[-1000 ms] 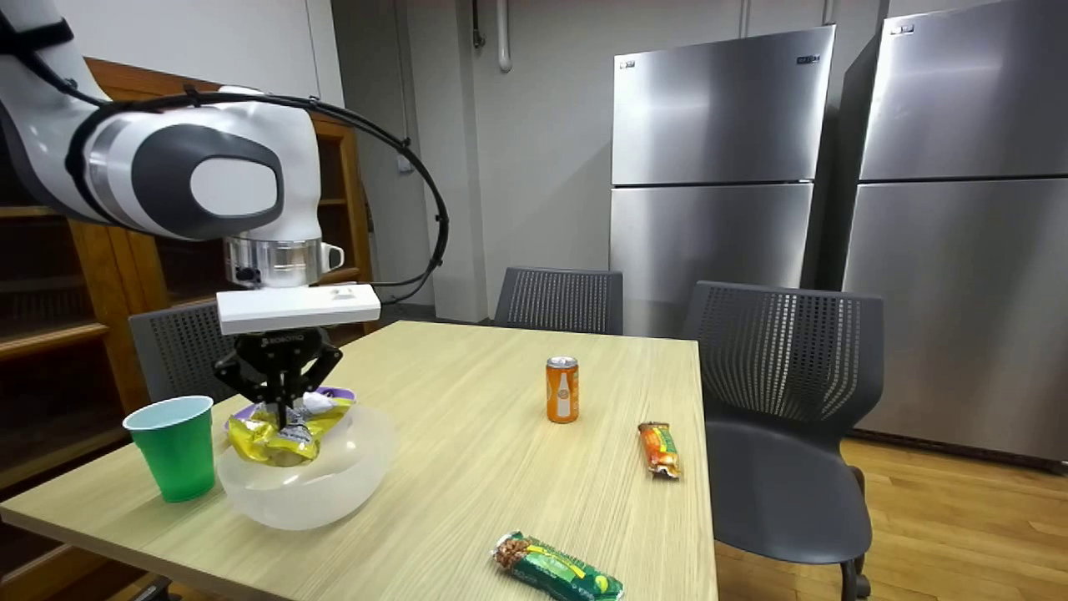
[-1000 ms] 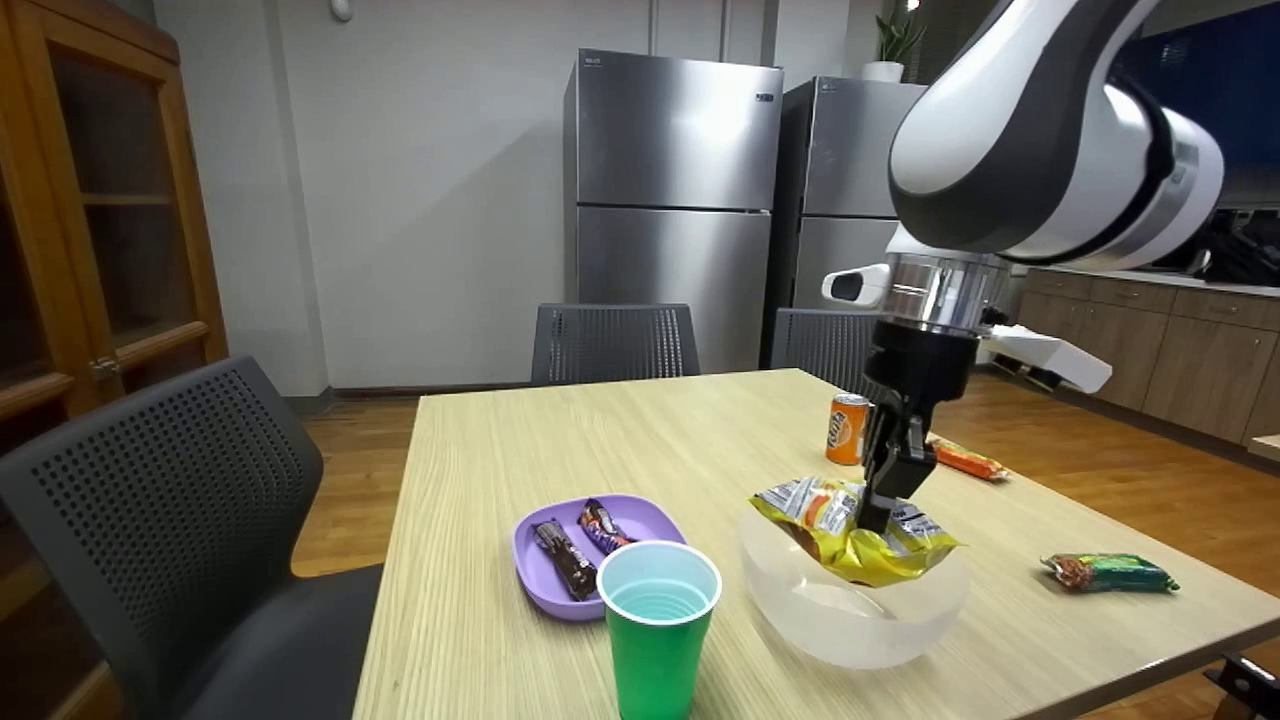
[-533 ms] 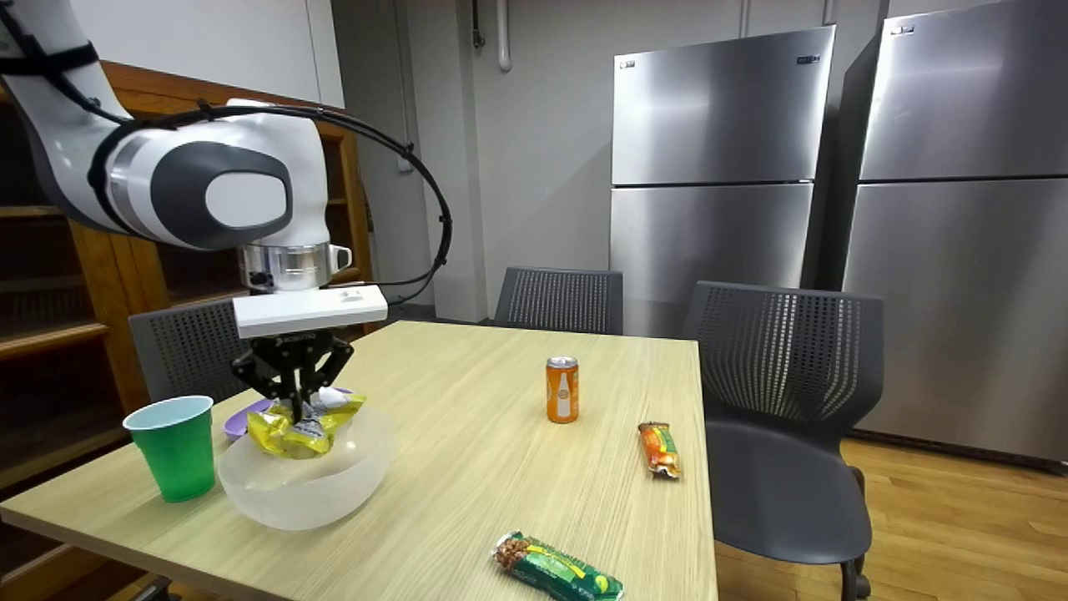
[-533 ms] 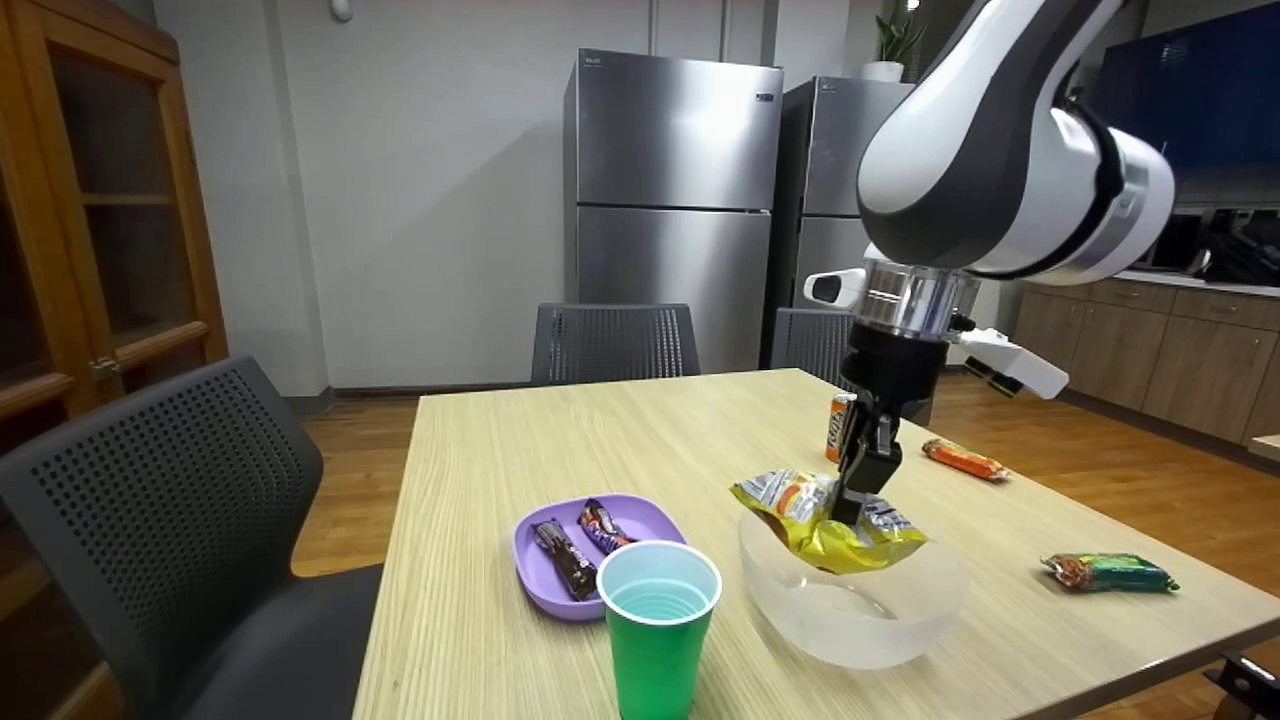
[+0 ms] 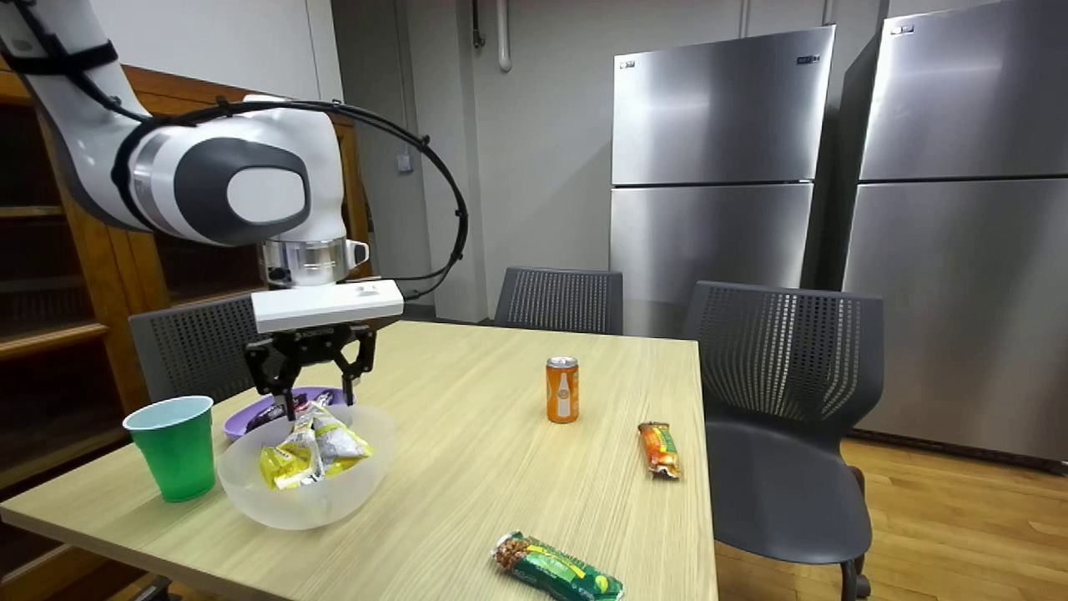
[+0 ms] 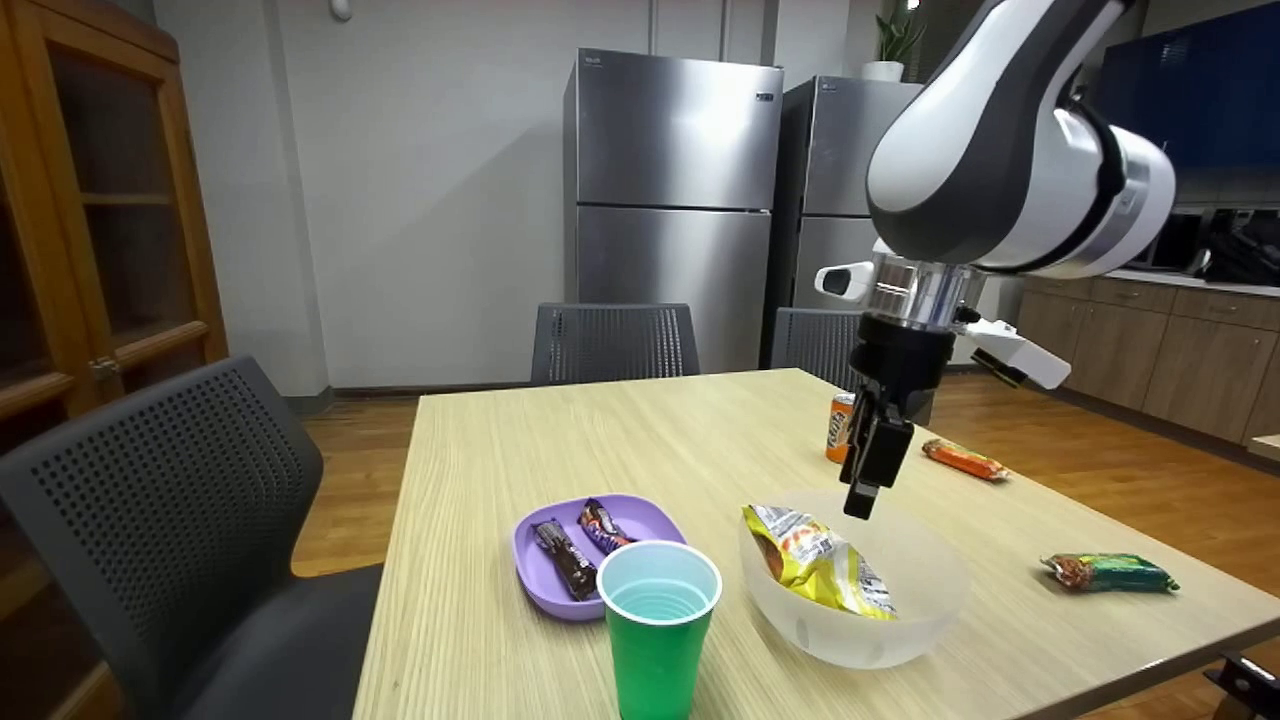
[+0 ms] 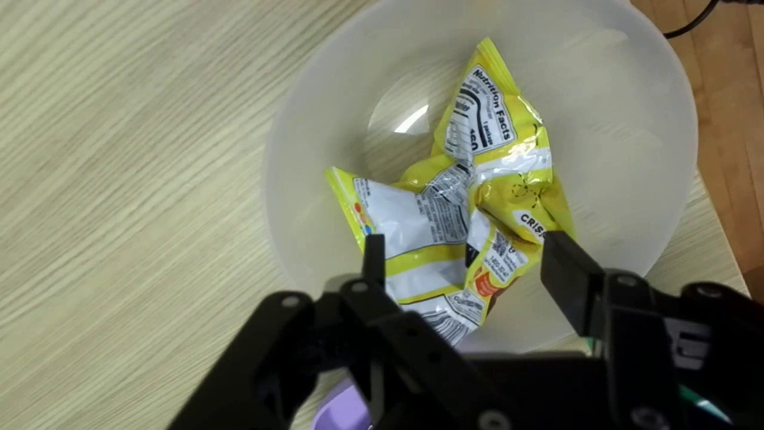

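My gripper [image 7: 463, 239] stands open, its two black fingers [image 7: 374, 257] spread apart with nothing held between them. It hovers over a frosted, see-through bowl [image 7: 627, 149]. Inside that bowl lies a crumpled yellow and white snack bag [image 7: 430, 215], pinched in at its middle. Both exterior views also show the bag [image 5: 334, 442] resting in the bowl [image 6: 870, 645], below the gripper [image 6: 860, 505]. In an exterior view the upper edge of the bag lies close under one fingertip [image 5: 289, 409]; whether they touch I cannot tell.
Near the bowl stand a green cup [image 6: 655, 650] and a purple plate [image 6: 545, 597] bearing two dark wrapped bars [image 6: 565, 558]. Farther along the table [image 5: 467, 376] are an orange can [image 5: 562, 390], an orange-wrapped bar [image 5: 659, 451] and a green-wrapped bar [image 5: 557, 569]. Chairs [image 5: 784, 359] surround the table.
The jaws have opened and let go of the yellow bag, which has dropped into the bowl. Before that, the arm shifted slightly across the bowl with the bag.
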Controlling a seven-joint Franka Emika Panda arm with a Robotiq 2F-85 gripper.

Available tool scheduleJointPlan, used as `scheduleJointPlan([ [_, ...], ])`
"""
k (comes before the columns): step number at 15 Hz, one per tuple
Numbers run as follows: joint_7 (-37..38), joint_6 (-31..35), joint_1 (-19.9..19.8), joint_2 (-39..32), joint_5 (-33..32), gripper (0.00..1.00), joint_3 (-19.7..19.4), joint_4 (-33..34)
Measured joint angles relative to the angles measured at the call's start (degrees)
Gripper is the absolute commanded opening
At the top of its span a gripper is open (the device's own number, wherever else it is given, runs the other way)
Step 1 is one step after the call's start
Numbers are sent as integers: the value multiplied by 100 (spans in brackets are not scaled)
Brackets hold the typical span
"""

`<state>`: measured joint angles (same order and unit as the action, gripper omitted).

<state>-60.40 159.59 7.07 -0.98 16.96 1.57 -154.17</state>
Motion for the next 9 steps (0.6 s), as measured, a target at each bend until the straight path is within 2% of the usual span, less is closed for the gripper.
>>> scheduleJointPlan([
  [4,332,-12,-279,230,-282,100,-110,13],
  [9,596,-32,-603,457,-543,100,-465,132],
])
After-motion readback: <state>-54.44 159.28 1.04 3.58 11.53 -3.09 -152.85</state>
